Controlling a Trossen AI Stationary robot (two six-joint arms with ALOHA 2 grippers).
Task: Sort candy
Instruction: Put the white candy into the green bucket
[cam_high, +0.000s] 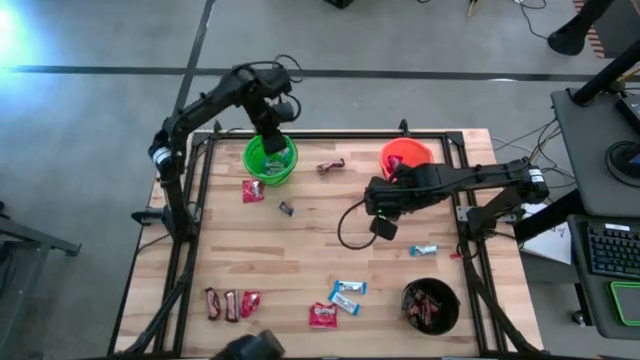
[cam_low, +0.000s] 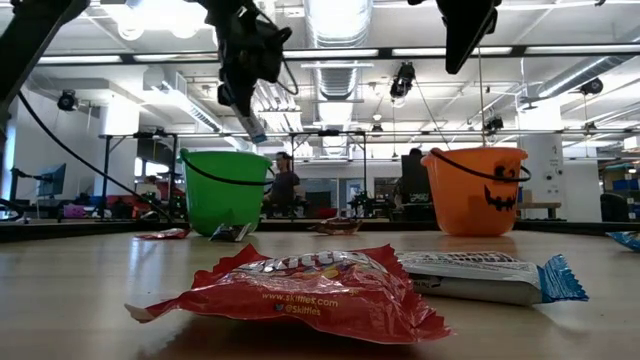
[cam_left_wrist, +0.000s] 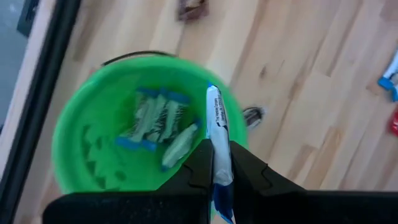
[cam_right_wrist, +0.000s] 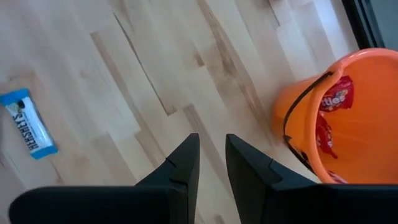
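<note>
From my remote station, reading left to right. Three sweets (cam_high: 229, 304) (two dark, one red) are lying near the table's (cam_high: 300, 250) front left corner. Farther back, my left pincer (cam_left_wrist: 221, 163) is hanging over the green bucket (cam_high: 270, 160), its fingers pressed together on a light-blue-and-white bar (cam_left_wrist: 214, 127) that is sticking up between them; in the left wrist view several more blue-and-white bars (cam_left_wrist: 155, 121) are lying inside that bucket. Just beside the bucket a red packet (cam_high: 253, 191) is resting on the wood, with a small dark sweet (cam_high: 286, 208) near it and a dark brown bar (cam_high: 331, 166) lying between the two rear buckets. Toward the front centre, a red Skittles packet (cam_high: 322, 316) is sitting just beside two blue-and-white bars (cam_high: 347, 294). My right pincer (cam_right_wrist: 212, 163) is hovering above bare wood in front of the orange bucket (cam_high: 405, 157), fingers slightly spread and holding nothing; red packets (cam_right_wrist: 329, 115) are showing inside that bucket (right wrist view). Another blue-and-white bar (cam_high: 423, 250) is lying near the right rail, and the black bucket (cam_high: 430, 306) at front right is holding dark bars.
</note>
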